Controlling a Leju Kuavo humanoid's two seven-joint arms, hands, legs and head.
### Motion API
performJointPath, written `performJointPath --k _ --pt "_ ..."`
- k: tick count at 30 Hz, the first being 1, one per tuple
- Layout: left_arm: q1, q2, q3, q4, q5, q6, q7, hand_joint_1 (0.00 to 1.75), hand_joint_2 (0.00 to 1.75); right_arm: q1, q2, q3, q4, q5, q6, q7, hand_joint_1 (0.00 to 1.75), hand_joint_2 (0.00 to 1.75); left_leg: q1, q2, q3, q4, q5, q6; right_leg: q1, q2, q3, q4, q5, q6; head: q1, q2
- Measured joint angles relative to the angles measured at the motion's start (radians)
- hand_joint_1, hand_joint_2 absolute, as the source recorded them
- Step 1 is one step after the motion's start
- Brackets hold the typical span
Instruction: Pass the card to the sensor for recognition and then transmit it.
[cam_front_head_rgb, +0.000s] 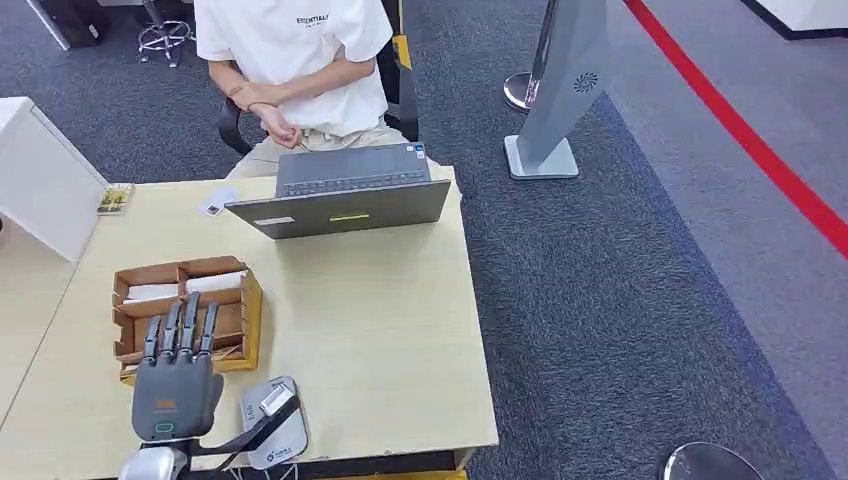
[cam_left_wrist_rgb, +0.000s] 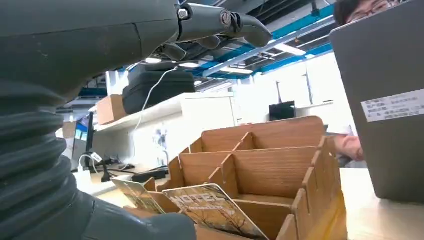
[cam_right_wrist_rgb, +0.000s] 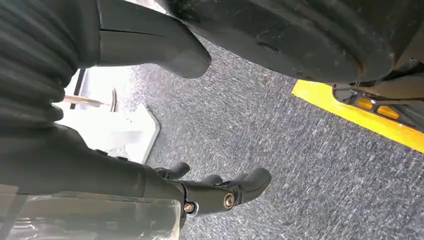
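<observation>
A white cabinet (cam_front_head_rgb: 40, 180) stands at the far left edge of the worktop (cam_front_head_rgb: 380, 330). Near the worktop's front left corner sits a wooden card holder (cam_front_head_rgb: 185, 318), its compartments stepped in rows. The left wrist view shows a card (cam_left_wrist_rgb: 212, 210) printed with the word HOTEL leaning in the holder's front row, with another card beside it; white cards lie in the far compartments. The left hand (cam_front_head_rgb: 178, 375) hovers over the near part of the holder, fingers stretched forward side by side and holding nothing; whether it touches the holder I cannot tell. Just right of that hand, at the worktop's front edge, lies the grey sensor (cam_front_head_rgb: 273, 420), a dark cable running from it. A small white tag (cam_front_head_rgb: 212, 207) rests near the far edge, and to its right an open grey laptop (cam_front_head_rgb: 345, 190) faces a seated person (cam_front_head_rgb: 295, 70). The right hand (cam_right_wrist_rgb: 220, 192) hangs over grey carpet, fingers open and extended, nothing in them.
</observation>
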Motion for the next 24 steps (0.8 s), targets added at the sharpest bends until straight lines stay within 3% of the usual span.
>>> performJointPath --k 24 --pt "-0.029 -0.014 0.067 0.038 -0.005 -0.002 0.023 0.00 1.75 -0.001 0.005 0.000 0.000 0.019 0.000 0.003 0.00 1.75 0.000 0.000 0.000 0.000 0.000 0.000 0.000 0.000 0.000 0.000 0.000 0.000 0.000 0.000"
